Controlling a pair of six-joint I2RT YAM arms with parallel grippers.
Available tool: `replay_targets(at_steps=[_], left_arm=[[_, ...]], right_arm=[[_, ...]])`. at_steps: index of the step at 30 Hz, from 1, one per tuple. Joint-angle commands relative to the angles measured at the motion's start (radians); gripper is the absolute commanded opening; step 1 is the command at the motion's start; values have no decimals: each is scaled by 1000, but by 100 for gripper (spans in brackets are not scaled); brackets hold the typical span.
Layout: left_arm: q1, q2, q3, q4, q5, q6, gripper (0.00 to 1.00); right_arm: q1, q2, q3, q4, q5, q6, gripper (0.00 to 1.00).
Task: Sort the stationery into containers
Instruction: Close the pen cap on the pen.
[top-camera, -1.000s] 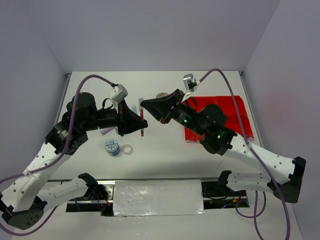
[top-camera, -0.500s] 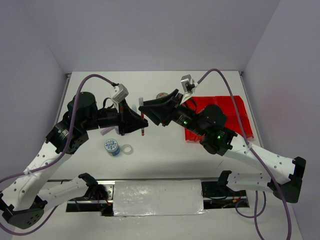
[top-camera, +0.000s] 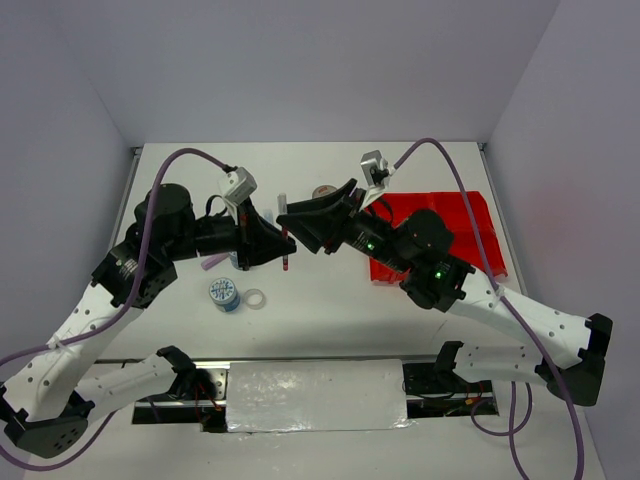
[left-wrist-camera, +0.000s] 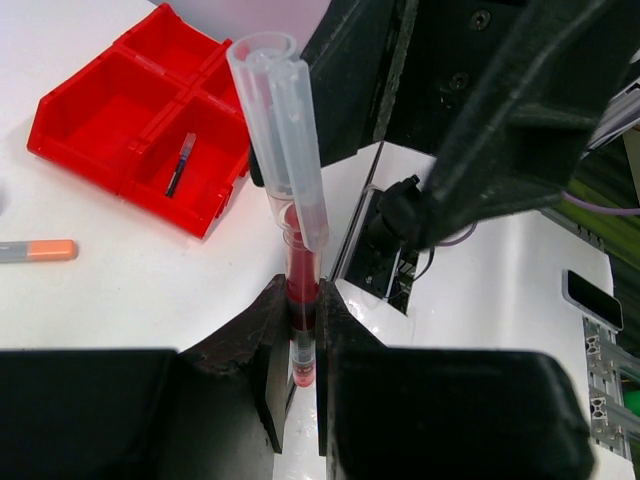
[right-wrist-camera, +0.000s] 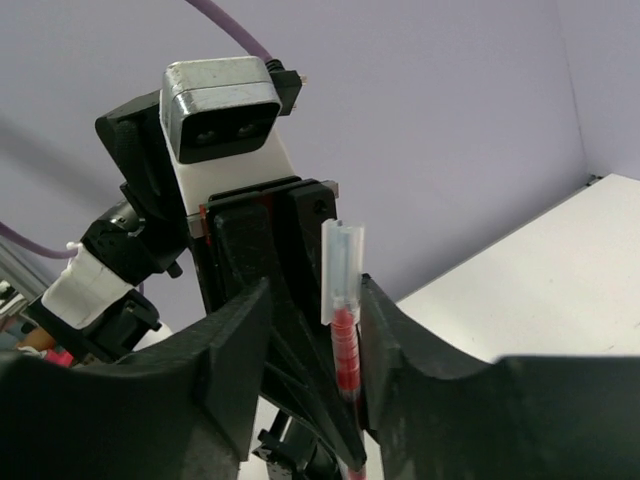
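Right gripper (right-wrist-camera: 315, 300) has spread its jaws around the pen (left-wrist-camera: 300, 270), which stands upright above the table (top-camera: 330, 300), pinched low by the left gripper (left-wrist-camera: 298, 305), well short of the bin (top-camera: 470, 215). Held only low, it could tilt or slip.

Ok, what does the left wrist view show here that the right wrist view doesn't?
Only left wrist: the red bin tray, a thin dark pen lying in one compartment, and an orange-tipped marker on the table. Only right wrist: the left arm's wrist camera and purple cable against the lilac wall. Both: the red pen with its clear cap, pinched in the left jaws, standing between the open right jaws.
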Motion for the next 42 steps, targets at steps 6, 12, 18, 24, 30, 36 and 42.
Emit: replay_targets(at_steps=[6,12,18,24,30,36,42], left_arm=[[17,11,39,97,-90,21,0],[17,5,32,109,-87,16,0],[17,-1,16,121,-72,7,0],[17,2,17,121,-67,8,0],[17,5,28,115,-53,11,0],[17,-2,25,112,-41,11,0],[17,-9,25,106,-21,16,0]], right_arm=[[49,-39,-1,-19,-101,4,51],[41,-37,-6,-31,-67,-10,52],[26,-23,31,-52,-80,-30,53],[23,-13,22,-66,-74,-36,54],[4,-16,6,-63,-72,-39,56],[-45,-10,21,-69,-155,-50,65],[-131,21,67,-72,-305,-14,69]])
